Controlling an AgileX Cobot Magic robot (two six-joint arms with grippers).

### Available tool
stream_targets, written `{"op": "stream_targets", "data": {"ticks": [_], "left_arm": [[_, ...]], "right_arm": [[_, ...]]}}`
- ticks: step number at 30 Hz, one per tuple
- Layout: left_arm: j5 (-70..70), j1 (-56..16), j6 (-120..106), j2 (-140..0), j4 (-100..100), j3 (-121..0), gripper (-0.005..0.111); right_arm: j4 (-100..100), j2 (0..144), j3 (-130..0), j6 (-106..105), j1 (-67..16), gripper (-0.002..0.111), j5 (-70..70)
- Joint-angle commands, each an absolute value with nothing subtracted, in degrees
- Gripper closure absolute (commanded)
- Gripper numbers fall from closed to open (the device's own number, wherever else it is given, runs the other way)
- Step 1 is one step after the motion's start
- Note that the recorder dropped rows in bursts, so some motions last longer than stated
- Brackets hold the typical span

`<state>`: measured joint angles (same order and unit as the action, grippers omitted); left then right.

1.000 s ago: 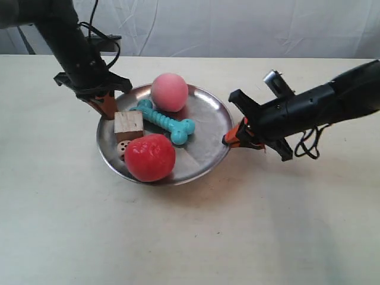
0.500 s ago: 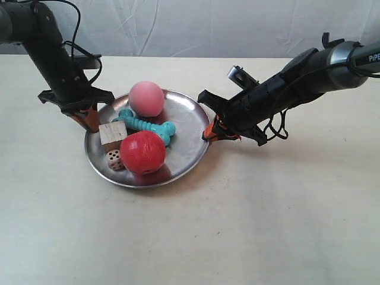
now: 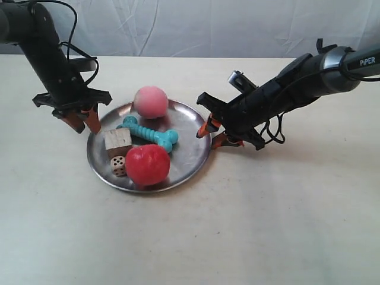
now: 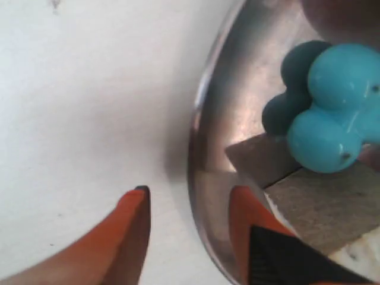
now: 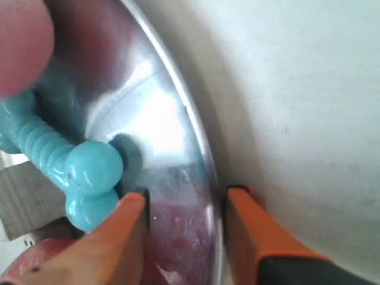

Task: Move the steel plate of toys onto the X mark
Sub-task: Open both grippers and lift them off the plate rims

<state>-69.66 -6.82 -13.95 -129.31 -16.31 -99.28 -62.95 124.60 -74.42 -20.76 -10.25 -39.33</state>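
Observation:
The steel plate [image 3: 191, 144] lies flat on the cream table with the pink ball [image 3: 150, 101], turquoise bone [image 3: 148, 132], red apple [image 3: 147, 165], wooden cube [image 3: 117, 141] and die [image 3: 119, 165] in it. My left gripper [image 3: 84, 123] is open at the plate's left edge. In the left wrist view the rim [image 4: 199, 119] runs between the spread fingers of that gripper [image 4: 191, 193], near the cube [image 4: 320, 202] and the bone [image 4: 332, 101]. My right gripper [image 3: 209, 136] is open at the plate's right edge. Its fingers straddle the rim [image 5: 196, 136] without pinching it. The X mark is out of view.
The cream table [image 3: 267, 225] stretches wide in front of the plate and to both sides. A white cloth backdrop [image 3: 208, 27] hangs behind it. Cables trail off both arms.
The plate came down and to the left with both arms and now rests on the table. Both grippers have opened and let go of its rim.

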Motion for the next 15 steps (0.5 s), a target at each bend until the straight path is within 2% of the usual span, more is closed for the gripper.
{"op": "stream_targets", "data": {"ticks": [1, 6, 8, 11, 13, 14, 15], "left_arm": [[-70.0, -5.4, -13.4, -129.3, -14.3, -99.4, 0.053], [-70.0, -3.3, -11.9, -129.1, -11.9, -99.4, 0.056], [-70.0, -2.1, -11.1, -128.3, -12.1, -99.4, 0.064], [-70.0, -0.8, -11.0, -126.2, -13.0, -99.4, 0.085], [-70.0, 0.1, -11.1, -123.7, -14.5, -99.4, 0.102], [-70.0, 0.2, -11.8, -122.5, -14.9, -99.4, 0.107], [-69.2, 0.4, -13.0, -120.5, -15.6, -99.4, 0.106]], "right_arm": [[-63.0, 124.3, -74.7, -20.6, -10.3, 0.067, -40.4], [-59.8, 123.0, -74.7, -20.2, -9.4, 0.067, -40.3], [-57.2, 121.6, -74.7, -19.2, -8.6, 0.067, -40.7], [-52.8, 118.5, -74.7, -19.2, -7.3, 0.070, -41.0], [-48.7, 115.3, -74.7, -19.2, -7.3, 0.079, -40.0], [-45.8, 113.2, -74.7, -19.4, -7.3, 0.088, -39.1], [-43.5, 111.0, -74.7, -19.4, -7.4, 0.099, -38.1]]}}
